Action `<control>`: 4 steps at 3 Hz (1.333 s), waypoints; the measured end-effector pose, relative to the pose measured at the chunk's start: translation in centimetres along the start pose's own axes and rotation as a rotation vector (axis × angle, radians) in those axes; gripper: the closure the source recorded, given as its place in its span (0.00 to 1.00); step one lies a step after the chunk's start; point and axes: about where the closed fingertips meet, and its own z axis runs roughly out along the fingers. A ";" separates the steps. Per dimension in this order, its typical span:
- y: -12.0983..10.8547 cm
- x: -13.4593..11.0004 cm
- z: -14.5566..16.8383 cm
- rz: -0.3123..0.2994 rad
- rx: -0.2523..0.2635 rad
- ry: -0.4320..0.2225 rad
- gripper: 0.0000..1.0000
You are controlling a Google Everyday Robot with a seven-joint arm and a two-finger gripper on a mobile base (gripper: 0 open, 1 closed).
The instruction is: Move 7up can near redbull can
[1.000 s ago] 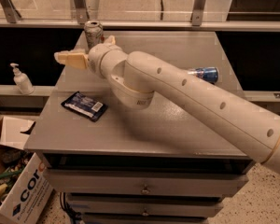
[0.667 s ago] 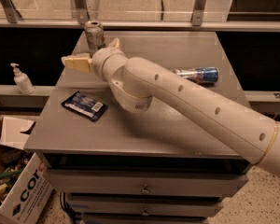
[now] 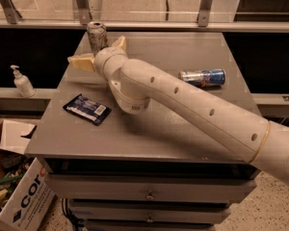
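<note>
The grey tabletop (image 3: 183, 47) stands over a stack of drawers (image 3: 149, 195). The 7up can (image 3: 97, 34) stands upright toward 11 o'clock on the tabletop, close to the far edge. The redbull can (image 3: 202, 77) lies on its side toward 3 o'clock, its silver top pointing left, well apart from the 7up can.

The white arm (image 3: 197, 114) enters from 4 o'clock and reaches across the tabletop to the far left. At its end the claw (image 3: 96, 50) sits just in front of the 7up can, spread wide. One tan finger (image 3: 80, 61) points out toward 9 o'clock, and the other (image 3: 119, 43) points toward 1 o'clock. The upper part of the can shows in the gap between them. Whether either finger touches the can I cannot tell.

A dark blue snack packet (image 3: 87, 109) lies flat toward 8 o'clock, just beside the arm's elbow joint. Off the tabletop at 9 o'clock a white pump bottle (image 3: 22, 81) stands on a ledge. A cardboard box (image 3: 17, 198) sits on the floor at 7 o'clock.
</note>
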 end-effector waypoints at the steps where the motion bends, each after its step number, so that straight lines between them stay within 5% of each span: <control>1: 0.2 -1.0 2.1 -0.032 0.004 -0.005 0.00; 4: 1.7 -0.2 7.9 -0.009 0.005 0.027 0.00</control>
